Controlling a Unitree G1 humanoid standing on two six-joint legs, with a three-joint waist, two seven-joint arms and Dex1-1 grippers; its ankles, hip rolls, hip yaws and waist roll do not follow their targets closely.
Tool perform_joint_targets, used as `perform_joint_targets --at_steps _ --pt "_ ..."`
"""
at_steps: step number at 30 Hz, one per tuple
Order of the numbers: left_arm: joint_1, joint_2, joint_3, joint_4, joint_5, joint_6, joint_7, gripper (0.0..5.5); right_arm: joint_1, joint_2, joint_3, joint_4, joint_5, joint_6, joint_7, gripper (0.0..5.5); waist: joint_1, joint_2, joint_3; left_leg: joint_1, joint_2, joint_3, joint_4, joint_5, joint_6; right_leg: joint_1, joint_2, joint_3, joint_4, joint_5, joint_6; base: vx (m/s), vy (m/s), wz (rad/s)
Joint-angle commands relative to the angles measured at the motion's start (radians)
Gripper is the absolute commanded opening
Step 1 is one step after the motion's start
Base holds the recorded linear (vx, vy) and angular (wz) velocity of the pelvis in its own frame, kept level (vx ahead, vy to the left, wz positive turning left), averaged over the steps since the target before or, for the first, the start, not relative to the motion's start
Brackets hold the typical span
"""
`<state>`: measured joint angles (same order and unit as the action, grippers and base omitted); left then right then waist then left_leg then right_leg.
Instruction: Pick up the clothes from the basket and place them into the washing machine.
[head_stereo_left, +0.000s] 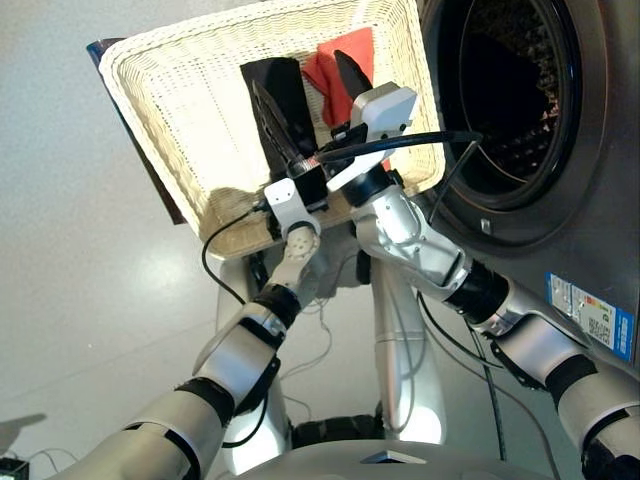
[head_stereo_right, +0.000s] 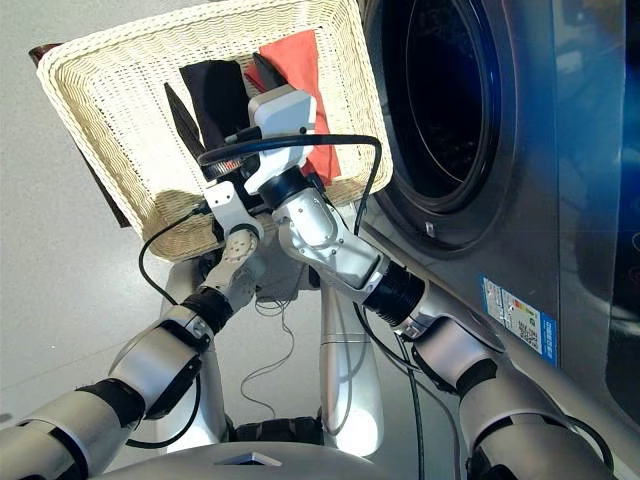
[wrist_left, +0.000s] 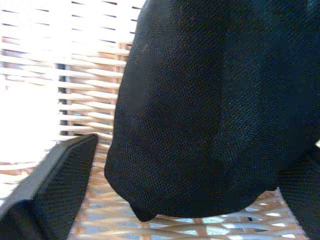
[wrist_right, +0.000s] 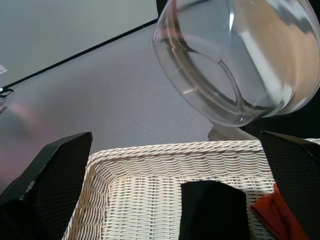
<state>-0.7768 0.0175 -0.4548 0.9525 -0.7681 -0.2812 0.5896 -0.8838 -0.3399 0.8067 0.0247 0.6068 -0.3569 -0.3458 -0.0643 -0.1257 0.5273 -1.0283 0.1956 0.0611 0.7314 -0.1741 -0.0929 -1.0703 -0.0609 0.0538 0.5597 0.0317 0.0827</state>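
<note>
Black cloth (head_stereo_left: 280, 95) lies mid-basket (head_stereo_left: 170, 110), upper centre of frame, long axis toward the far rim; coral cloth (head_stereo_left: 330, 75) just beside. Left gripper (head_stereo_left: 285, 140) spread over its near end; right gripper (wrist_right: 175, 165) released, empty. Risk: fingers snag the wicker or pinch one layer only.

Two cloth strips (head_stereo_left: 275, 90) (head_stereo_left: 340, 70) side by side inside the basket (head_stereo_left: 170, 120); washing machine (head_stereo_left: 590, 150) just right of the basket.
</note>
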Motion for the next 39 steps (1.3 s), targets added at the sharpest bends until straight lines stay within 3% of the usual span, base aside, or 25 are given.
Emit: perform_joint_targets --at_steps 1,2,14,17,22,23,24,29,39 --pt "-0.111 -0.056 -0.032 0.072 0.036 0.001 -0.031 0.24 0.007 0.018 -0.033 -0.158 0.007 -0.08 0.028 5.5 -0.03 -0.006 -0.007 0.005 -0.015 -0.005 -0.065 0.059 -0.015 -0.037 -0.026 -0.023 0.175 -0.149 0.009 0.0 0.0 0.0" --pt "-0.112 -0.055 -0.036 0.067 0.039 0.002 -0.031 0.0 0.008 0.016 -0.033 -0.16 0.007 -0.078 0.028 5.5 -0.029 -0.005 -0.007 0.005 -0.016 -0.005 -0.065 0.06 -0.015 -0.037 -0.026 -0.023 0.174 -0.147 0.009 0.0 0.0 0.0" --pt "-0.08 -0.042 -0.056 0.022 0.056 -0.004 -0.03 0.0 0.03 -0.002 -0.039 -0.147 0.002 -0.075 0.027 5.5 -0.018 0.007 -0.007 0.029 -0.029 0.003 -0.109 0.079 -0.013 -0.005 -0.034 -0.027 0.131 -0.126 0.011 0.0 0.0 0.0" --pt "-0.176 -0.072 -0.072 0.011 0.072 0.005 -0.012 0.0 0.034 0.001 -0.011 -0.125 0.02 -0.071 0.037 5.5 -0.027 -0.002 -0.007 0.053 -0.029 0.01 -0.139 0.089 -0.015 0.018 -0.034 -0.026 0.103 -0.112 0.016 0.0 0.0 0.0" --pt "-0.144 0.002 -0.037 -0.036 0.146 0.023 0.01 0.0 0.102 -0.038 -0.057 -0.148 0.016 -0.064 0.05 5.5 -0.025 0.008 -0.007 0.113 -0.038 0.026 -0.197 0.104 -0.012 0.078 -0.039 -0.027 0.039 -0.087 0.024 0.003 0.023 -0.011" --pt "-0.115 0.009 -0.05 -0.088 0.172 0.018 0.016 0.0 0.122 -0.057 -0.075 -0.161 0.002 -0.063 0.05 5.5 -0.021 0.013 -0.007 0.135 -0.046 0.028 -0.227 0.113 -0.008 0.099 -0.039 -0.028 0.014 -0.075 0.027 -0.084 0.018 -0.049" --pt "-0.109 0.021 -0.062 -0.118 0.198 0.019 0.014 0.0 0.125 -0.071 -0.093 -0.167 -0.007 -0.064 0.046 5.5 -0.021 0.014 -0.007 0.123 -0.051 0.034 -0.254 0.154 -0.002 0.088 -0.041 -0.028 -0.019 -0.033 0.026 -0.074 0.022 -0.038" --pt "0.005 0.076 -0.082 -0.206 0.285 0.022 -0.001 0.0 0.21 -0.095 -0.155 -0.165 -0.015 -0.066 0.054 5.5 -0.008 0.027 -0.007 0.22 -0.069 0.044 -0.332 0.174 0.006 0.188 -0.053 -0.032 -0.093 -0.01 0.038 -0.003 0.005 0.008" --pt "0.257 0.236 -0.078 -0.51 0.447 -0.012 -0.071 0.0 0.42 -0.108 -0.288 -0.097 -0.016 -0.063 0.096 5.5 0.032 0.063 -0.007 0.453 -0.104 0.039 -0.455 0.19 0.015 0.422 -0.077 -0.054 -0.201 0.002 0.055 0.066 0.008 0.067"
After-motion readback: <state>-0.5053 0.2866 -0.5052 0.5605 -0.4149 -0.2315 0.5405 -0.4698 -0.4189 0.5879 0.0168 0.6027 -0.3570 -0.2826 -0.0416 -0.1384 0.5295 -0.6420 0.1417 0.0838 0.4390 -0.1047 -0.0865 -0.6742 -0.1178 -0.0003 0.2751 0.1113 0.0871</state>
